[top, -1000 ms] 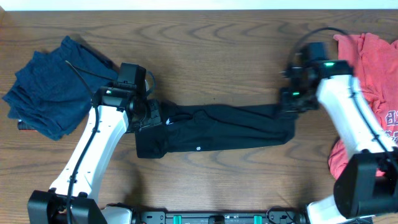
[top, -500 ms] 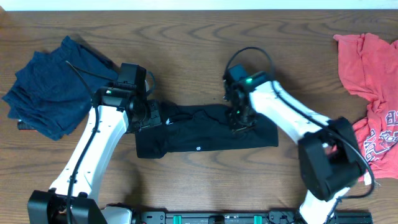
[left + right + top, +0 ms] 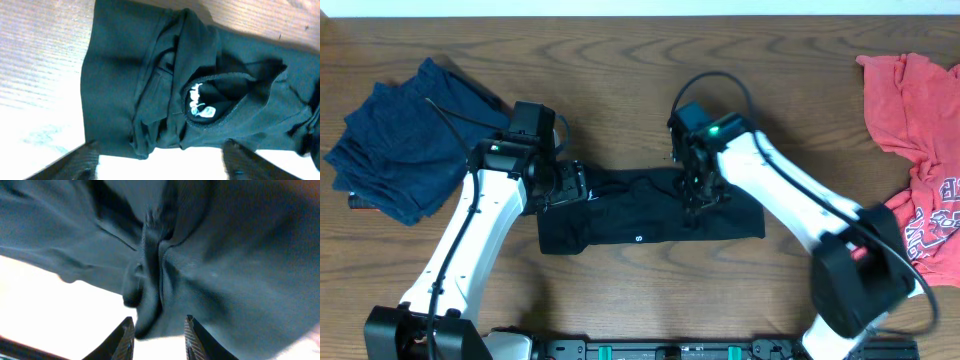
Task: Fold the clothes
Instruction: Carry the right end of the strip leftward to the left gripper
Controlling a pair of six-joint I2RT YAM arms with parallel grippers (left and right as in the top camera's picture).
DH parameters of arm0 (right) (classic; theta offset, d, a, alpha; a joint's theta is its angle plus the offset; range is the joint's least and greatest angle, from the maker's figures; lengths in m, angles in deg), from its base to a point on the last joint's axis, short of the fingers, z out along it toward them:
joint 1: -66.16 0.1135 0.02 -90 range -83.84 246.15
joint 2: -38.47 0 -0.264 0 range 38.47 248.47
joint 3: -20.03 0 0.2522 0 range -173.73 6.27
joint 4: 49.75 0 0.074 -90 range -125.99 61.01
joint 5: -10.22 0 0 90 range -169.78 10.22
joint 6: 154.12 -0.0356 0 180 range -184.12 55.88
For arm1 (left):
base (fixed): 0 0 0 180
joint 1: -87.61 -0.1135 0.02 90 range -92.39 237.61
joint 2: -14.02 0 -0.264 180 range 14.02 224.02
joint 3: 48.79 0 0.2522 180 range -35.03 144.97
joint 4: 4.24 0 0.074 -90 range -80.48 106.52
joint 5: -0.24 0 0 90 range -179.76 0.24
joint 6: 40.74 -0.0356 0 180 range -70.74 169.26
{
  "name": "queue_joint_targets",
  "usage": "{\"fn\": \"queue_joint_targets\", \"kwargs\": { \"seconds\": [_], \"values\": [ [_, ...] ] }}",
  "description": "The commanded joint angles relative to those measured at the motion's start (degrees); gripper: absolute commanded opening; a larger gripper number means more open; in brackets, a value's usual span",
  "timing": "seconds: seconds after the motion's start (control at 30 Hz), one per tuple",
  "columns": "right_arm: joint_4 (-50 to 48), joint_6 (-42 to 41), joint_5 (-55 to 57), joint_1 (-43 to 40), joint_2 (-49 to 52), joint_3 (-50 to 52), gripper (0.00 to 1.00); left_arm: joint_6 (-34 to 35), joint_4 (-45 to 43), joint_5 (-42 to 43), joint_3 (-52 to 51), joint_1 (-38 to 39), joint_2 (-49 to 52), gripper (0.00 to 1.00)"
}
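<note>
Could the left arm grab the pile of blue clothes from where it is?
Probably yes. The blue clothes lie close beside the left gripper, on its own side, with nothing lying between them. The gripper is open over the black shirt and holds nothing.

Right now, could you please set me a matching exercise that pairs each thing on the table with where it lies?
Things:
1. black shirt
2. navy-blue garments
3. coral-red T-shirt
4. white round logo

Places:
A. far right of the table
B. near the front edge of the black cloth
C. far left, in a pile
D. centre of the table

Pairs: 1-D, 2-C, 3-A, 4-B
</note>
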Motion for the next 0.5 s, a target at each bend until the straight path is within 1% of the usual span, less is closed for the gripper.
{"fn": "queue_joint_targets", "kwargs": {
  "seconds": [0.0,0.03,0.07,0.1,0.13,0.2,0.3,0.37,0.47],
  "values": [
    [0.5,-0.83,8.59,-1.79,-5.9,-1.79,0.33,-0.15,0.39,-0.74,0.85,-0.24,0.09,0.87],
    [0.44,-2.27,12.11,-2.27,-6.62,-1.79,0.38,-0.13,0.37,-0.74,0.85,-0.24,0.13,0.88],
    [0.26,-2.91,14.56,-2.82,-6.78,-1.77,0.38,-0.13,0.33,-0.74,0.85,-0.24,0.33,0.88],
    [0.07,-2.89,15.37,-3.32,-6.75,-1.73,0.36,-0.13,0.2,-0.74,0.85,-0.24,0.46,0.89],
    [-0.74,-2.64,15.3,-4.2,-6.23,-1.22,0.33,-0.13,-0.04,-0.74,0.85,-0.24,0.92,0.89],
    [-2.19,-2.64,13.68,-5.03,-5.51,0.15,0.31,-0.17,-0.26,-0.74,0.85,-0.24,1.84,0.92],
    [-5.55,-2.12,9.33,-5.27,-3.61,2.75,0.28,-1.36,-0.81,-0.74,0.85,-0.24,4.02,0.93],
    [-8.31,-1.77,7.06,-4.46,-1.97,4.55,0.28,-1.66,-1.42,-0.72,0.85,-0.24,6.14,0.94],
    [-10.67,-1.81,6.67,-2.56,1.05,6.56,0.28,-1.66,-2.23,-0.7,0.85,-0.24,9.97,0.95]
  ]
}}
